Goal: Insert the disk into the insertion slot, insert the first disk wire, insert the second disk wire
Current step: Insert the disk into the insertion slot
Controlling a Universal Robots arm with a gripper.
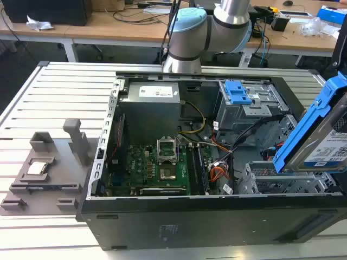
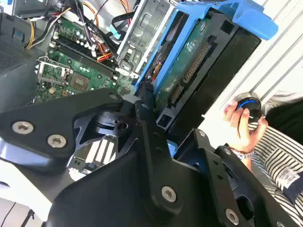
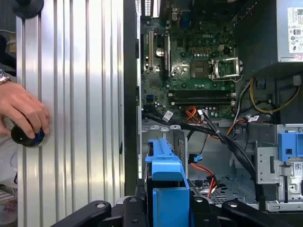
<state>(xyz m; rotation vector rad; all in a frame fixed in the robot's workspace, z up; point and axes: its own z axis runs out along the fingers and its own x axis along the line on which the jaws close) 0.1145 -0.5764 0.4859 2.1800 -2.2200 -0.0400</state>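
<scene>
The disk (image 1: 320, 135), silver with a white-and-blue label in a bright blue caddy, hangs tilted in the air above the end of the open computer case at the exterior view's right. My gripper (image 2: 154, 106) is shut on it. In the second wrist view the disk's green circuit side (image 2: 189, 61) faces the camera. In the first wrist view the blue caddy (image 3: 165, 175) stands between my black fingers (image 3: 132, 208). The insertion slot (image 1: 268, 181), a grey perforated cage, lies just below the disk. Red and orange wires (image 3: 203, 170) lie loose beside the cage.
A taller grey cage with a blue latch (image 1: 238, 92) stands behind the slot. The motherboard (image 1: 157, 168) covers part of the case floor. A person's hand (image 3: 23, 111) rests on a black-and-blue knob on the slatted table. A grey fixture (image 1: 49, 173) sits at the exterior view's left.
</scene>
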